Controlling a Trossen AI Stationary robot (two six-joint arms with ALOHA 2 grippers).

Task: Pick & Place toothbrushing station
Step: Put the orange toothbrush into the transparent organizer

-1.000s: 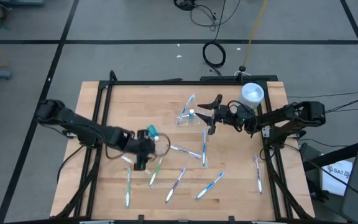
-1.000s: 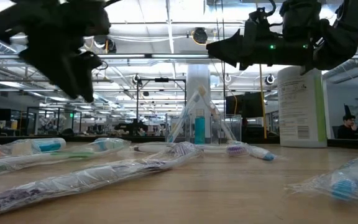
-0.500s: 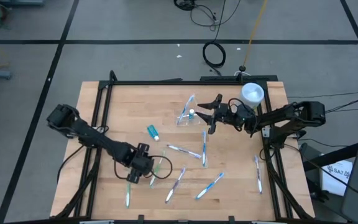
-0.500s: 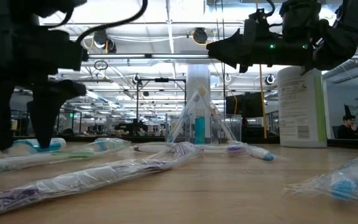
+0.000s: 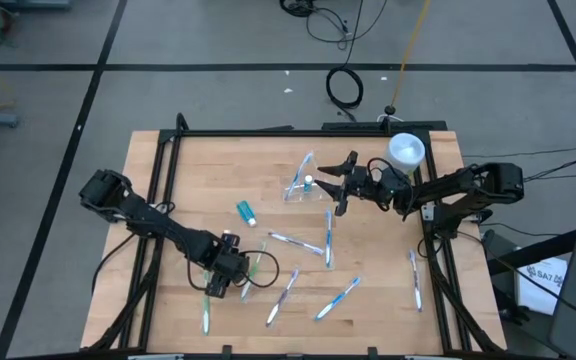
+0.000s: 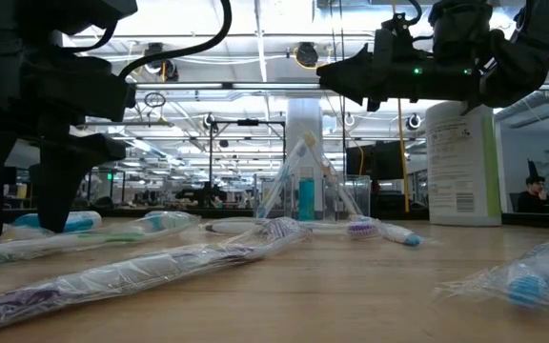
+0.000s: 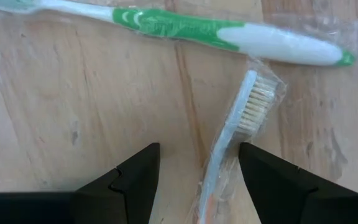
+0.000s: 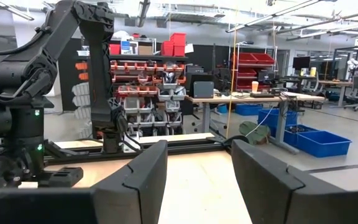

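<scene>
My left gripper (image 5: pixel 226 276) is down low at the near-left part of the bare wooden table (image 5: pixel 198 170), fingers spread with nothing between them, straddling a thin wrapped white toothbrush (image 7: pixel 232 140) that lies just beside a wrapped green-and-white toothbrush (image 7: pixel 229 37). My right gripper (image 5: pixel 330 185) hangs above the far middle of the table, fingers apart and empty, just beside the small clear plastic cup (image 5: pixel 301 186) that already stands with brushes and a teal tube in it. Other wrapped toothbrushes lie scattered over the near half, a small teal tube (image 5: pixel 245 212) lies between cup and left gripper, and the tall white cylindrical container (image 5: pixel 405 151) stands at the far right.

Green-and-white toothbrush (image 7: pixel 229 34) (clear wrapper); teal tube (image 5: pixel 245 212).
</scene>
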